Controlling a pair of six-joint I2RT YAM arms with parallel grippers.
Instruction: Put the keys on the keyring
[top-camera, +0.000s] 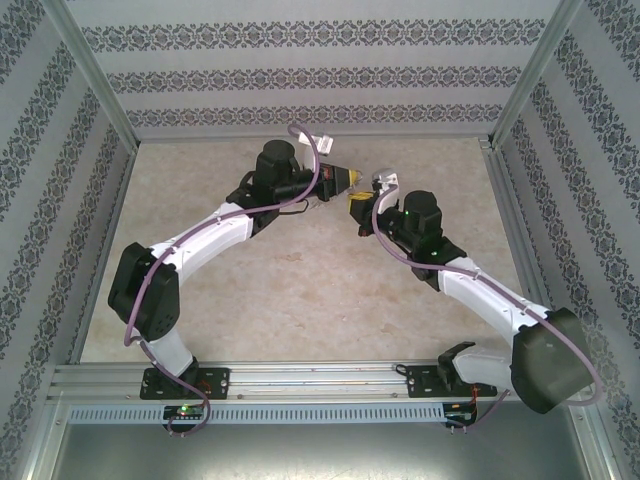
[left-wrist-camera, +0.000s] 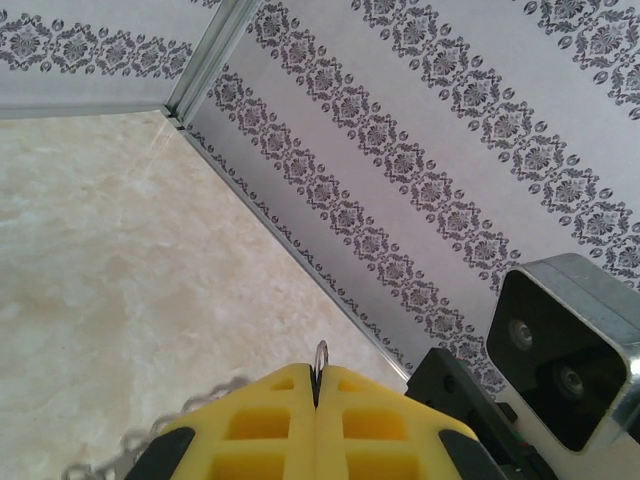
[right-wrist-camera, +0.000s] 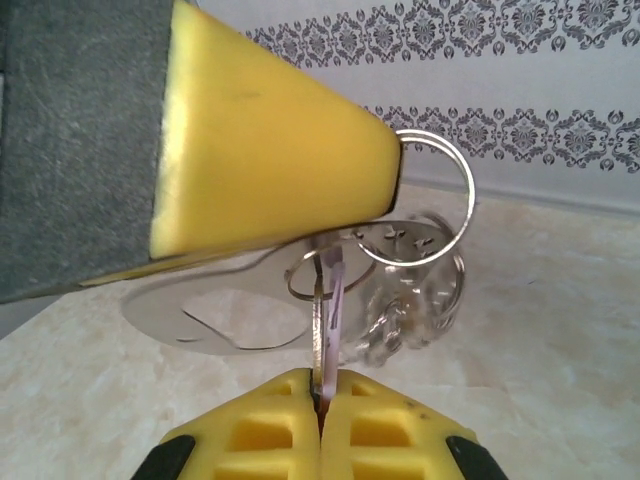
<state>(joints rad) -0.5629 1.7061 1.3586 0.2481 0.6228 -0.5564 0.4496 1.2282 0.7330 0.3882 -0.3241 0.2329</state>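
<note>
In the right wrist view my right gripper (right-wrist-camera: 322, 385) is shut on the key (right-wrist-camera: 337, 300), a thin edge-on piece with a lilac head that stands up from between the yellow fingertips. Its upper end reaches into the wire rings hanging from the keyring (right-wrist-camera: 150, 312), a flat grey oval loop with a blurred chain (right-wrist-camera: 395, 325). Above it, one yellow finger (right-wrist-camera: 270, 150) of the left gripper holds that bunch. In the left wrist view my left gripper (left-wrist-camera: 318, 385) is shut, with a ring edge (left-wrist-camera: 320, 355) poking out. Seen from above, the left gripper (top-camera: 347, 180) and right gripper (top-camera: 357, 204) meet tip to tip.
The beige marbled table (top-camera: 300, 290) lies under both arms. Patterned walls (top-camera: 300, 75) with metal frame posts close in the back and sides. The right arm's wrist camera housing (left-wrist-camera: 570, 350) sits close to the left gripper.
</note>
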